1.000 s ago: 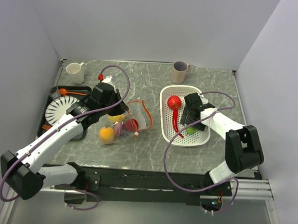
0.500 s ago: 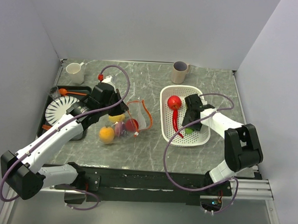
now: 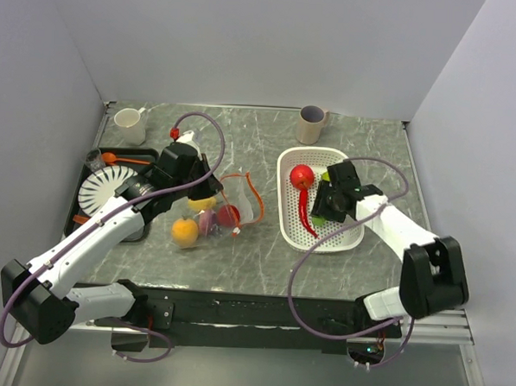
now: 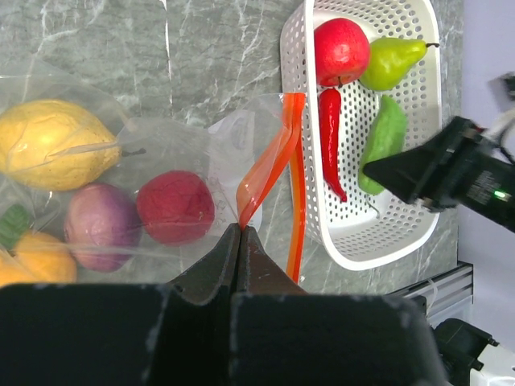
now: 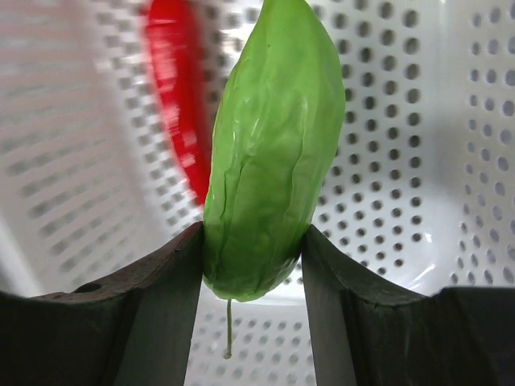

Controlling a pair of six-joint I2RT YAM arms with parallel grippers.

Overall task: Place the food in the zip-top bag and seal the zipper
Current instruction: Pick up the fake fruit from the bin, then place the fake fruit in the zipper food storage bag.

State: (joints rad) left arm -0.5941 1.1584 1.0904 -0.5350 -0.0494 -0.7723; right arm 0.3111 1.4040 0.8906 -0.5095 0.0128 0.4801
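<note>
Right hand clamped around green vegetable inside basket; left hand pinched shut on bag zipper.

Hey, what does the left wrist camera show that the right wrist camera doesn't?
Only the left wrist: the zip-top bag with yellow, purple and red food inside, its orange zipper pinched by the left gripper, plus a red apple and pear in the basket. Only the right wrist: the right gripper with its fingers pressing both sides of the green vegetable, close up. Both: that green vegetable, the red chili and the basket.
</note>
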